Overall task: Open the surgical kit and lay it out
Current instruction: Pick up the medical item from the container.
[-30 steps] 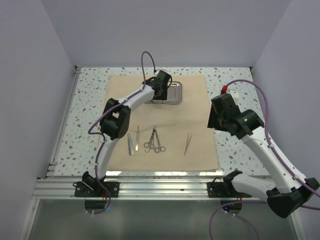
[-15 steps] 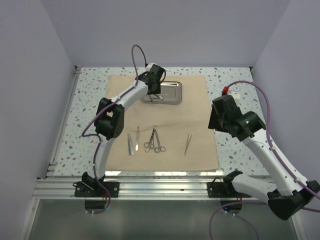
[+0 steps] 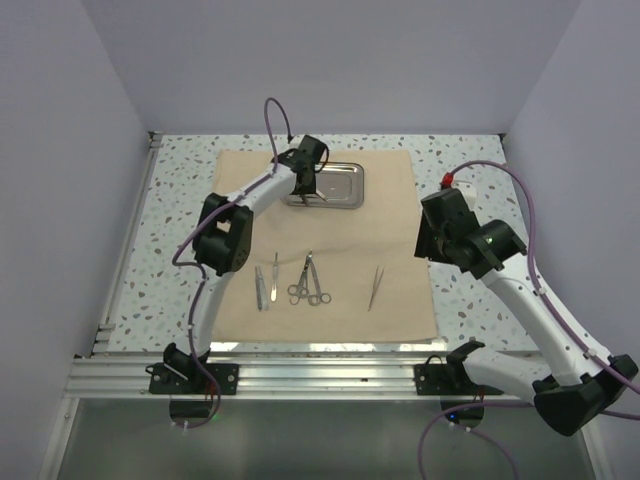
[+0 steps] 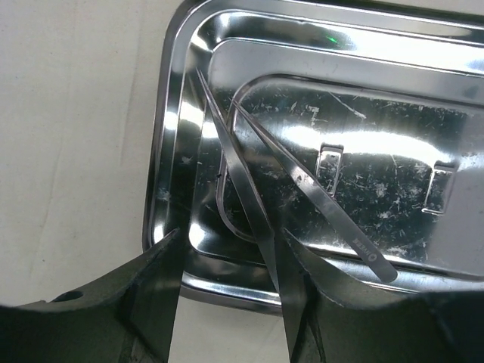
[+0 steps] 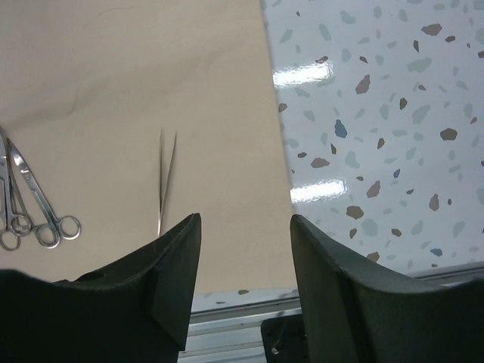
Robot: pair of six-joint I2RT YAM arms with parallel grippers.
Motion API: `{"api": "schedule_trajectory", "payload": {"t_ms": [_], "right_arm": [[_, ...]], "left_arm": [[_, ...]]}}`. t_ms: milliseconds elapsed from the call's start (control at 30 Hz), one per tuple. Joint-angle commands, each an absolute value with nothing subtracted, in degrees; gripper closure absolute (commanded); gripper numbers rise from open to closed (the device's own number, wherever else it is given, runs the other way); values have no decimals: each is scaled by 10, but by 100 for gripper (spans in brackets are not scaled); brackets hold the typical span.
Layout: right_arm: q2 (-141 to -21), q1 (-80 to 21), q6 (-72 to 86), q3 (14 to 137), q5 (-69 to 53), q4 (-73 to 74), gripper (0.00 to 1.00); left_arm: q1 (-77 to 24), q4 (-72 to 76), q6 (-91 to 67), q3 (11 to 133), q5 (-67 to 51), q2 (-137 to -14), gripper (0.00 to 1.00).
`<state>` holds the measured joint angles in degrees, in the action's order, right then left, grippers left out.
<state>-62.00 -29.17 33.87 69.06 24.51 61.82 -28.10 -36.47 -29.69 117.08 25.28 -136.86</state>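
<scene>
Over the steel tray (image 4: 172, 136) — shifted leftward since — the left hand (image 4: 231, 257) stands open astride tweezers (image 4: 301, 177).

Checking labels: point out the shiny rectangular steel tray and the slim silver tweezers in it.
Shiny steel tray (image 4: 172, 151): left wrist view, left rim.
Silver tweezers (image 4: 361, 248): left wrist view, engraved arm.

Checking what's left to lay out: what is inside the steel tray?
Tweezers slant across the steel tray, running between the fingers of the left gripper. Those fingers hide part of the tray's near edge; nothing else shows.
</scene>
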Motion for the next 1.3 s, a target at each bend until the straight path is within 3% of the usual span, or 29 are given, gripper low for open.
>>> {"api": "schedule_trajectory", "payload": {"t_ms": [0,400,500,567,667,1100,1267], "right_arm": [[-623,-289,343,695,253,609,46],[-635,-290,341,699,258,611,46],[-642,-289,340,703,259,611,46],[-644,-290,338,705,260,610,46],[-645,-288,337,705,260,609,46],[-590,-289,330,684,250,603,46],[-563,-289,323,671,241,593,47]], "left_arm": [[-272,-352,-312,1164,245,-1381,46],[-263,-339,-314,1189,221,-1429,48],[-263,-344,-313,1196,216,-1439,62],[-263,-345,-314,1194,212,-1441,82],[-263,-348,-318,1186,207,-1441,100],[-265,-400,-330,1232,211,-1338,100],[-284,-438,-350,1194,185,-1268,100]]}}
